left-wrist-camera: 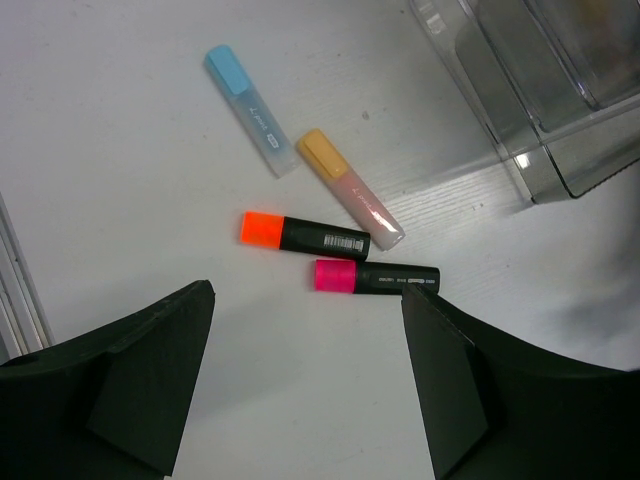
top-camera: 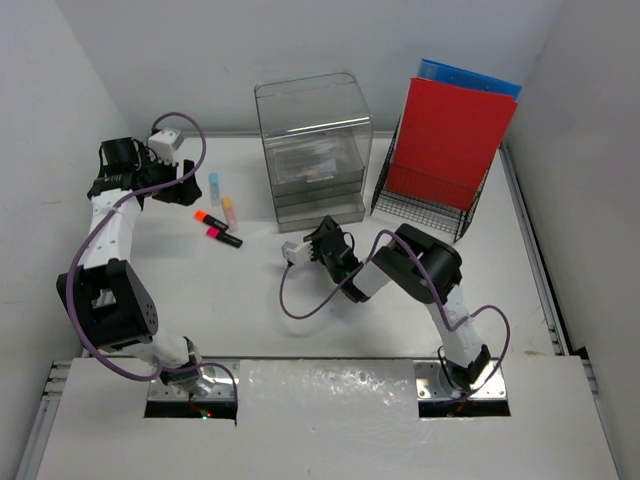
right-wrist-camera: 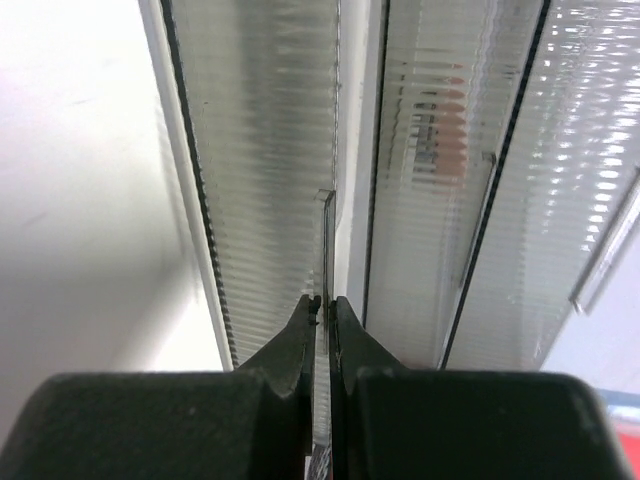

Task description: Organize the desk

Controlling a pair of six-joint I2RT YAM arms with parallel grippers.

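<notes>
From above, the large flat white desk with thin grey rails fills the space between the white walls. At its far side stands a clear plastic drawer box. To the right of that is a black wire rack holding a red folder with a blue folder behind it. Four highlighter pens lie close together left of the box. They are a blue-capped pale one, an orange-capped pale one, an orange-capped black one and a pink-capped black one. The left gripper hangs above the desk just left of the pens. The right gripper reaches to the foot of the drawer box.

The left wrist camera looks down on the four pens, the two orange-capped ones touching. The pink-capped one lies nearest, between the gripper's black fingers. The fingers are spread wide and hold nothing. A corner of the clear box shows at top right.

At the right wrist, the fingers are nearly pressed together, pinching a thin clear plastic tab. It stands out from the ribbed drawer fronts.
</notes>
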